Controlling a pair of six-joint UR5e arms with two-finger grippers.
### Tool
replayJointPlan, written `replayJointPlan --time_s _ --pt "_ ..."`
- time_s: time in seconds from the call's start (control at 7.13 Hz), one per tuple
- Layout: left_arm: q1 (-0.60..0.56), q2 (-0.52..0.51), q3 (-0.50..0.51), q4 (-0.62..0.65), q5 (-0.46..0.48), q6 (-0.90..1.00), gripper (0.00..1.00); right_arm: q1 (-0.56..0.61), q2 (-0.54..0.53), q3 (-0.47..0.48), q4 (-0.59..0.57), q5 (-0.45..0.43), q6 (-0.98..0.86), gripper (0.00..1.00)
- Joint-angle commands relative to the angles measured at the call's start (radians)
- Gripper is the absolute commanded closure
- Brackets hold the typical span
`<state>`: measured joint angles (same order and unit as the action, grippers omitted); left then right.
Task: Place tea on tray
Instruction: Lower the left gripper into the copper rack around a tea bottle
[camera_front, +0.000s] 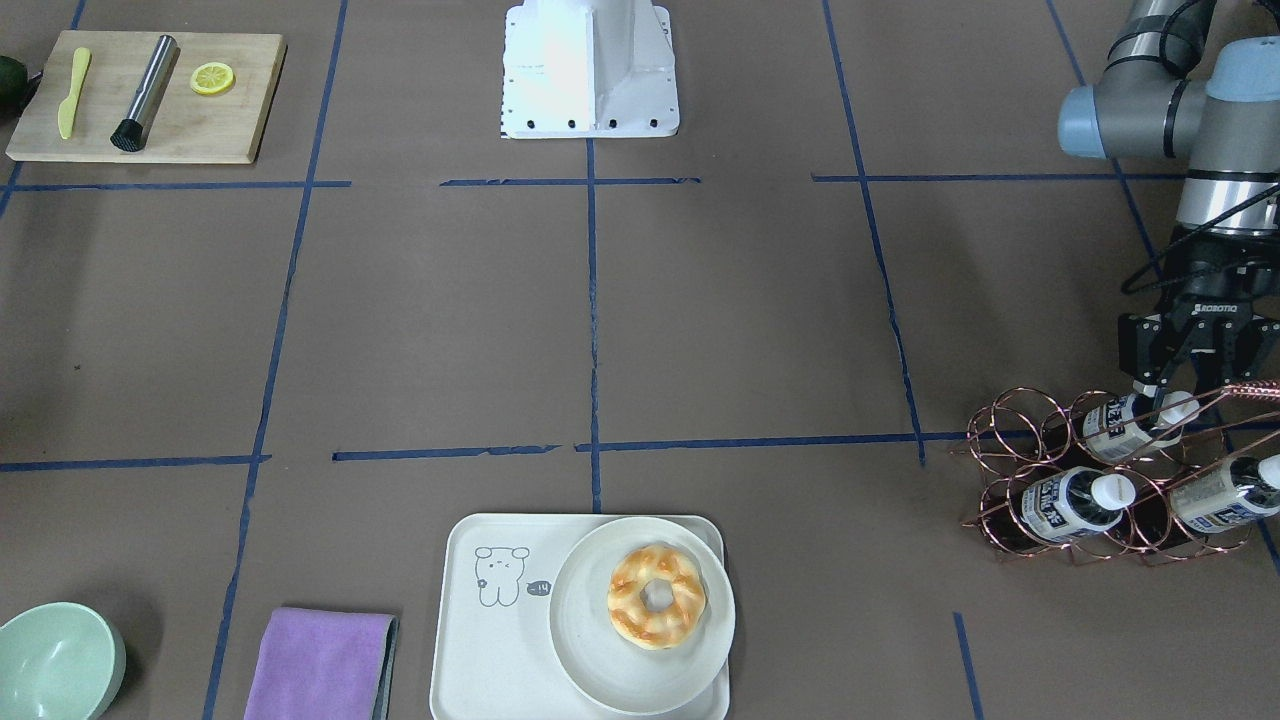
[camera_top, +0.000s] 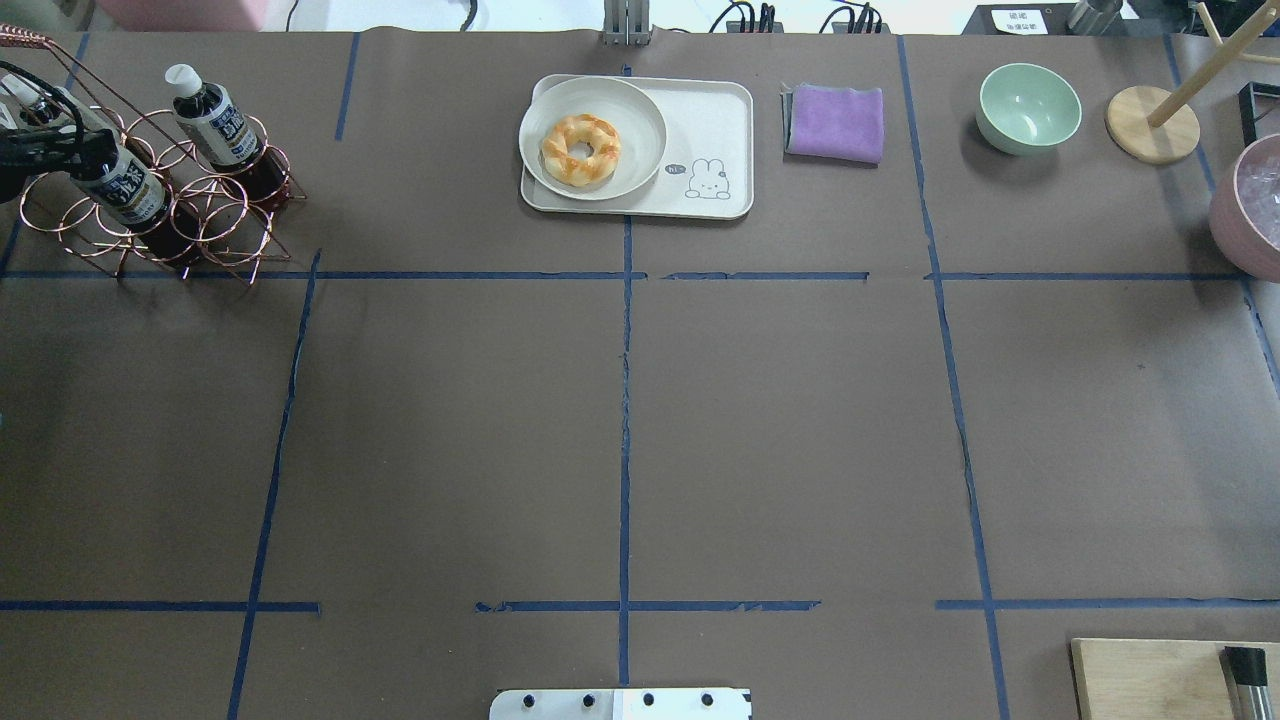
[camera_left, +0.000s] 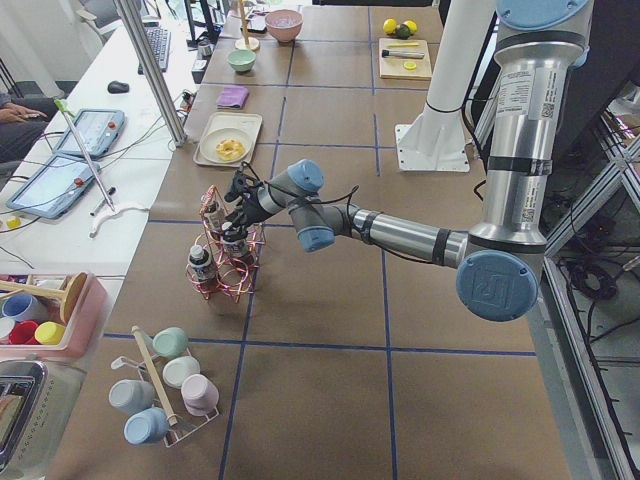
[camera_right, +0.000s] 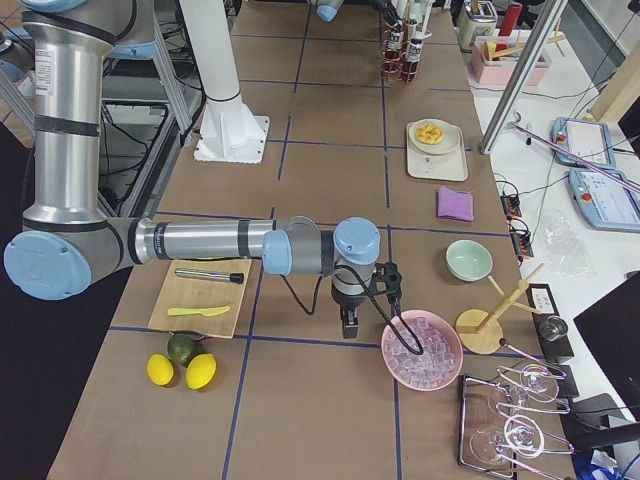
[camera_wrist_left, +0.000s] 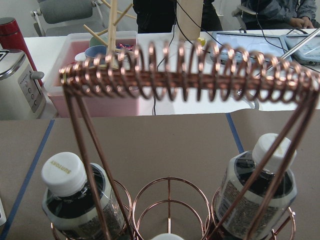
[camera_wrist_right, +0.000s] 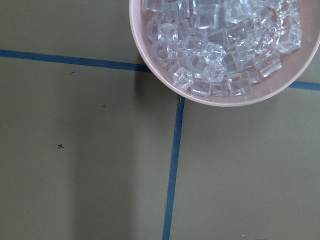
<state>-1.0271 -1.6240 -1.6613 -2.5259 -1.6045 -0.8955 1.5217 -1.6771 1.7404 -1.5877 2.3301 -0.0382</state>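
At ten o'clock in the overhead view, against the table's far left corner, the left gripper (camera_front: 1195, 385) hangs over a copper wire rack (camera_front: 1010, 470). Its fingers are spread, and the top tea bottle's neck is between them. The bottle lies tilted in its ring with the white cap toward the gripper. Whether a finger touches the cap cannot be made out. Two more bottles (camera_front: 1075, 500) lie in the lower rings, and the wrist camera looks past the rack's coiled handle at their caps.

The tray (camera_front: 470, 650) sits well apart from the rack, at twelve o'clock in the overhead view on the table's far edge. A plate (camera_front: 600, 670) with a doughnut (camera_front: 656, 597) fills about half of it. The other half, around the line-drawn animal, is bare, and no bottle stands there.

The right gripper (camera_right: 346, 328) hovers beside a pink bowl of ice (camera_right: 420, 352), far from the rack. Its fingers are spread wide.

Judged from this, the task is at its opening step, with the arm at the bottle but no grip made. Left to do are closing on the bottle, drawing it out of its ring, carrying it to the tray and setting it on the bare half.
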Motion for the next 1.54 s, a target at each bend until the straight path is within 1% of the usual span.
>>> replayJointPlan --time_s 0.0,0.28,0.42,0.56,0.7,1.4 --pt "-0.001 0.003 0.000 -0.001 0.000 0.001 0.58 0.000 -0.001 0.001 0.000 0.000 0.000 0.00" --pt "-0.001 0.003 0.000 -0.002 0.000 0.016 0.58 0.000 -0.001 0.001 0.000 0.000 0.000 0.00" --pt "-0.001 0.003 0.000 -0.002 0.001 0.017 0.63 0.000 0.000 0.001 0.000 0.000 0.000 0.00" --pt "-0.002 0.003 -0.008 -0.002 0.000 0.017 0.93 0.000 0.000 0.001 0.000 0.000 0.001 0.00" --pt "-0.002 0.001 -0.017 -0.002 0.000 0.017 1.00 0.000 0.000 -0.001 0.000 0.000 0.001 0.00" --pt "-0.014 0.009 -0.072 -0.002 -0.002 0.038 1.00 0.000 0.000 -0.001 0.000 0.000 0.000 0.00"
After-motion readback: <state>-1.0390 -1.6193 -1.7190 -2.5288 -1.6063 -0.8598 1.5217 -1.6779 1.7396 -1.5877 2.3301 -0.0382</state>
